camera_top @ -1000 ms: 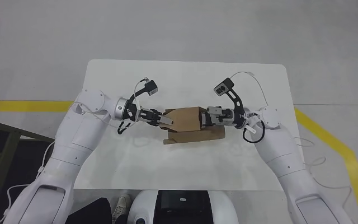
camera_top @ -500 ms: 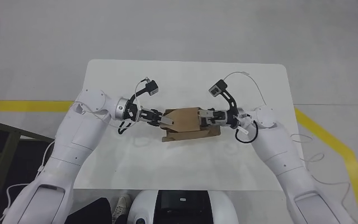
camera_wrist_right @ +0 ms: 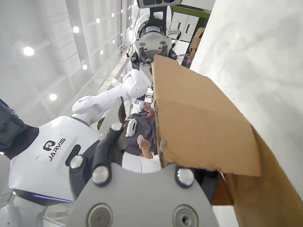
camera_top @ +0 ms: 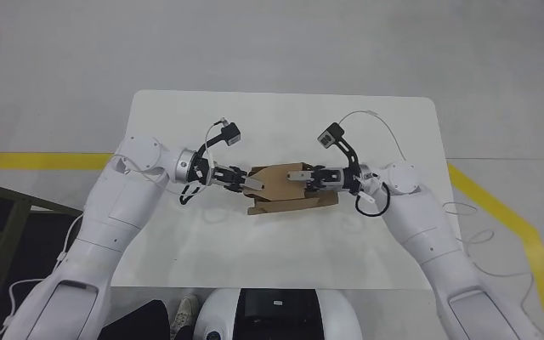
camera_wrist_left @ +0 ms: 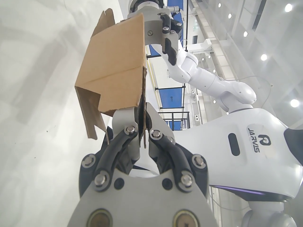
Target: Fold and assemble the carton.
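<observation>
Cardboard carton (camera_top: 276, 181) flap pinched in the left hand (camera_wrist_left: 141, 112); right wrist view reveals the right hand (camera_top: 304, 178) released.

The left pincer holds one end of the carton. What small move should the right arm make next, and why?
Probably close the right pincer on the carton. It stands open at one end, a cardboard panel beside its free finger, while the left pincer is shut on the opposite edge. Holding both ends should steady the folding.

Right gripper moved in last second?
Yes. The right gripper slid over the carton toward the left gripper, away from the right edge of the table.
</observation>
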`<state>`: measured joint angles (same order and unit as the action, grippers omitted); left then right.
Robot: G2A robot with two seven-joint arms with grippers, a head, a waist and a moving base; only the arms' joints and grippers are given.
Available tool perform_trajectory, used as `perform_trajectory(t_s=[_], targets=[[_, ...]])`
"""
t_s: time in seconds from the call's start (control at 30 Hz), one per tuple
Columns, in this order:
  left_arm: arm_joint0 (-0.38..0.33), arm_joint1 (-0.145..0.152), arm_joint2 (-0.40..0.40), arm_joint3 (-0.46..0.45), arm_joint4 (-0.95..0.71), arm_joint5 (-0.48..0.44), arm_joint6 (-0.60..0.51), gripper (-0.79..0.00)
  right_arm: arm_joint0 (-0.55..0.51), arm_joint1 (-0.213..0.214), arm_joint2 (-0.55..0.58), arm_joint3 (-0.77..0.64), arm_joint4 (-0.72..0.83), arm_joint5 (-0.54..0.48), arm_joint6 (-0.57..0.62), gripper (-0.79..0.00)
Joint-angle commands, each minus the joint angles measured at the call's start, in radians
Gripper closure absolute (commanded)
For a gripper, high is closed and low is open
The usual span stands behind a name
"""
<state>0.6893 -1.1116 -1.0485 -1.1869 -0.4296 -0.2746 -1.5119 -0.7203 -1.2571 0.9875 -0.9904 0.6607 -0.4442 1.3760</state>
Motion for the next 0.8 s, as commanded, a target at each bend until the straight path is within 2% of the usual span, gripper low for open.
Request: perform_trajectory(t_s=[0.0,0.13,0.3,0.57,0.6,0.63,0.67,0.77], targets=[[0.001,0.001,0.0,0.0,-0.001,0.0,0.001,0.0,0.003,0.0,-0.005,0.007,0.002,0.002,0.002,-0.289],[0.002,0.003,-0.002,0.002,-0.005,-0.003,0.001,0.0,0.013,-0.002,-0.016,0.023,-0.003,0.005,0.005,-0.212],[0.002,0.005,-0.002,0.002,-0.007,-0.005,0.001,0.0,0.022,-0.003,-0.027,0.034,-0.012,0.0,-0.001,0.0],[0.002,0.009,-0.001,-0.005,-0.007,-0.006,-0.004,0.0,0.029,-0.003,-0.038,0.043,-0.016,-0.006,-0.006,0.0],[0.003,0.01,-0.002,-0.009,-0.011,-0.006,-0.004,-0.148,0.03,-0.003,-0.039,0.044,-0.017,-0.006,-0.007,0.0],[0.004,0.011,-0.003,-0.014,-0.011,-0.006,-0.005,-0.394,0.032,-0.003,-0.04,0.045,-0.022,-0.008,-0.008,0.0],[0.005,0.012,-0.004,-0.018,-0.009,-0.006,-0.005,-0.785,0.033,-0.003,-0.041,0.047,-0.025,-0.009,-0.009,0.0],[0.009,0.015,-0.014,-0.029,-0.021,-0.008,-0.003,-0.785,0.037,-0.002,-0.043,0.053,-0.041,-0.017,-0.017,0.0]])
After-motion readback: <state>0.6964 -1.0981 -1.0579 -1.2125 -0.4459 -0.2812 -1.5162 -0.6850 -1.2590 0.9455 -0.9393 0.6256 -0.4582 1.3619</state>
